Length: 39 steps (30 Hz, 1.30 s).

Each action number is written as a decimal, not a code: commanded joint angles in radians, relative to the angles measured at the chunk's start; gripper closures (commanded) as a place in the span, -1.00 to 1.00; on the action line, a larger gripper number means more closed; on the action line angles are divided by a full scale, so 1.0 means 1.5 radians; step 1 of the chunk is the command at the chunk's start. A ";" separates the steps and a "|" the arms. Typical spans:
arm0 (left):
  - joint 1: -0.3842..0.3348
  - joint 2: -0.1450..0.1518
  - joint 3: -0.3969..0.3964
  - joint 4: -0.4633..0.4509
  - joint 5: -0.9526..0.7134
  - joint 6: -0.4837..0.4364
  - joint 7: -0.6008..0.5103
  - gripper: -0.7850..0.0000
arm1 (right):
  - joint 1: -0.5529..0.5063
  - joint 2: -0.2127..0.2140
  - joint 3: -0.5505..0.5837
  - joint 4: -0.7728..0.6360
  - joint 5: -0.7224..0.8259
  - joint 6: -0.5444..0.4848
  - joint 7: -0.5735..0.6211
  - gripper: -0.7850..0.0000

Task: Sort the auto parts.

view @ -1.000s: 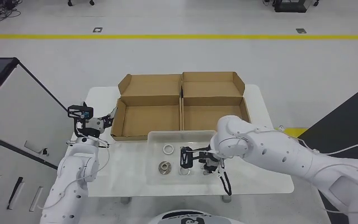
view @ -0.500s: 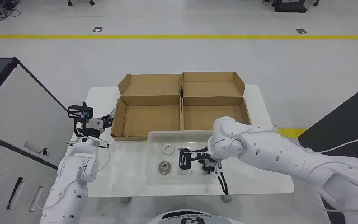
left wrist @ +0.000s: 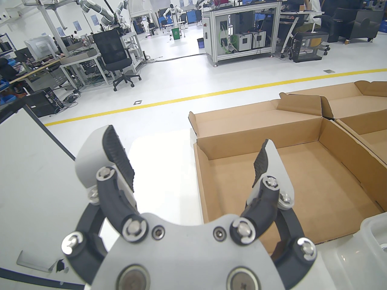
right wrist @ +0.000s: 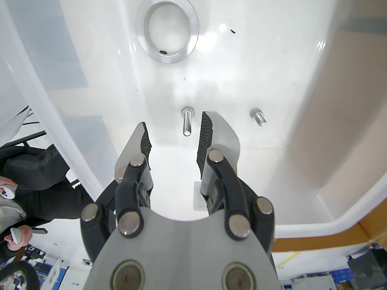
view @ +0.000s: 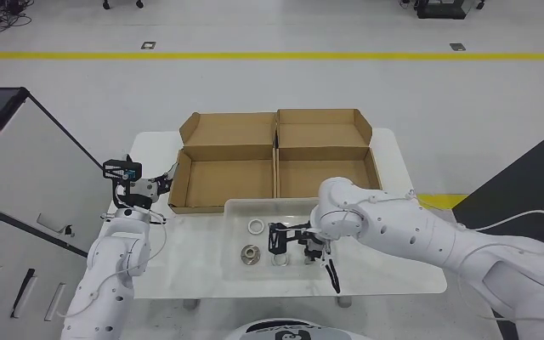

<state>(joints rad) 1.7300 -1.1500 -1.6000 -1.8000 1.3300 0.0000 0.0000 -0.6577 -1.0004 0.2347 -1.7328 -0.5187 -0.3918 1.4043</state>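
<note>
Top view: your right gripper [view: 274,241] sits in the white tray [view: 234,206], near side of the table [view: 387,170], a white ring [view: 254,226] and flanged metal part [view: 249,253] to its left; left gripper [view: 165,184] hangs beside the left cardboard box [view: 223,183]; left wrist view: its fingers [left wrist: 118,152] spread wide, nothing in them; right wrist view: fingers [right wrist: 204,134] apart, one bolt [right wrist: 186,120] loose at their tips, second bolt [right wrist: 258,117] and metal ring [right wrist: 167,30] nearby.

— What lies in the white tray [right wrist: 302,230]?
— A silver ring [right wrist: 167,30] lying flat, one bolt [right wrist: 186,120] and a second bolt [right wrist: 258,117] standing on their heads near it, apart from each other. Also a white ring [view: 254,226], flat.
</note>
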 commanded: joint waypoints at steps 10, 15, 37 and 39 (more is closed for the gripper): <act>0.000 0.000 0.000 0.000 0.000 0.000 0.000 -1.00 | -0.005 -0.012 -0.001 0.015 -0.013 0.006 0.012 0.05; 0.000 0.000 0.000 0.000 0.000 0.000 0.000 -1.00 | -0.010 -0.016 -0.003 0.019 -0.019 0.006 0.015 0.06; 0.000 0.000 0.000 0.000 0.000 0.000 0.000 -1.00 | -0.015 -0.031 0.007 0.035 -0.031 0.022 0.035 1.00; 0.000 0.000 0.000 0.000 0.000 0.000 0.000 -1.00 | -0.012 -0.028 0.017 0.022 -0.025 0.024 0.040 1.00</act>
<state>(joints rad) 1.7300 -1.1500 -1.6000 -1.8000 1.3300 0.0000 0.0000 -0.6782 -1.0449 0.2515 -1.6879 -0.5624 -0.3579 1.4603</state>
